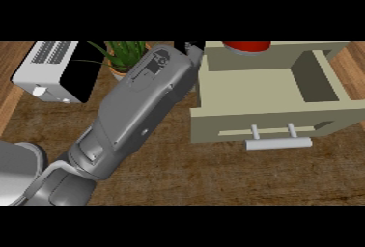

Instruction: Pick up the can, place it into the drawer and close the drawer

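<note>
The red can (246, 46) shows at the view's top edge, just over the back wall of the open beige drawer (214, 91); only its lower part is visible. My left forearm stretches from the lower left up to the drawer's back left corner. Only a small black part of my left hand (191, 48) shows there, left of the can, and the forearm and the view's top edge hide the rest. Whether the hand touches the can cannot be seen. The drawer's inside looks bare, and its white bar handle (278, 143) points toward me. My right hand is out of view.
A white toaster (50, 70) stands at the back left. A potted green plant (125, 55) sits beside it, partly behind my forearm. The brown counter top (214, 173) runs in front of the drawer.
</note>
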`<state>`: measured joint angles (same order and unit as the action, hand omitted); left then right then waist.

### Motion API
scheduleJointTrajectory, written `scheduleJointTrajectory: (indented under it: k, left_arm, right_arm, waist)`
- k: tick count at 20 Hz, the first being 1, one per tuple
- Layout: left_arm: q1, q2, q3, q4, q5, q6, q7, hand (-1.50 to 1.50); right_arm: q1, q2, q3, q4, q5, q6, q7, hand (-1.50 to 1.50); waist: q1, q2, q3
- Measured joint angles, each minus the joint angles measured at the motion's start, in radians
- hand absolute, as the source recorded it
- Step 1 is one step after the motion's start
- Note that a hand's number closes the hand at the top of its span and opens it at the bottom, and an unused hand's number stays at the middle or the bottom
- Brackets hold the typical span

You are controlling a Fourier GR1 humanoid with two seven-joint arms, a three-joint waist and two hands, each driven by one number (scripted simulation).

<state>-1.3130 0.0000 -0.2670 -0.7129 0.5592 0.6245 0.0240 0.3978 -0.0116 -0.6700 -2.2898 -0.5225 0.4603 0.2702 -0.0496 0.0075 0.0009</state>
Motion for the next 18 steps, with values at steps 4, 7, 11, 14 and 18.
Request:
scheduleJointTrajectory:
  k: [4,7,11,14,18]
  left_arm:
    - [-0.035,0.0,-0.063,0.051,0.073,0.038,-0.034,1.5]
    - [-0.068,0.0,-0.095,0.103,0.117,0.047,-0.056,1.5]
    - [-0.062,0.0,-0.153,0.127,0.186,0.063,-0.08,1.5]
    - [-0.069,0.0,-0.191,0.154,0.22,0.069,-0.082,1.5]
    - [-0.08,0.0,-0.233,0.193,0.257,0.085,-0.104,-1.5]
  right_arm:
    - [-0.002,-0.002,0.015,-0.008,-0.003,-0.004,0.003,-1.5]
    - [-0.021,-0.005,0.025,-0.018,-0.003,-0.019,0.021,-1.5]
    - [-0.015,-0.009,0.014,0.001,-0.016,-0.001,0.016,-1.5]
    - [-0.035,-0.026,0.004,0.021,-0.016,-0.006,0.019,-1.5]
    - [-0.06,-0.031,0.013,0.012,-0.004,-0.024,0.034,-1.5]
  waist:
    - [-0.013,0.002,0.001]
    - [-0.019,0.005,0.001]
    - [-0.027,0.005,0.001]
    - [-0.025,0.006,0.001]
    - [-0.03,0.009,0.001]
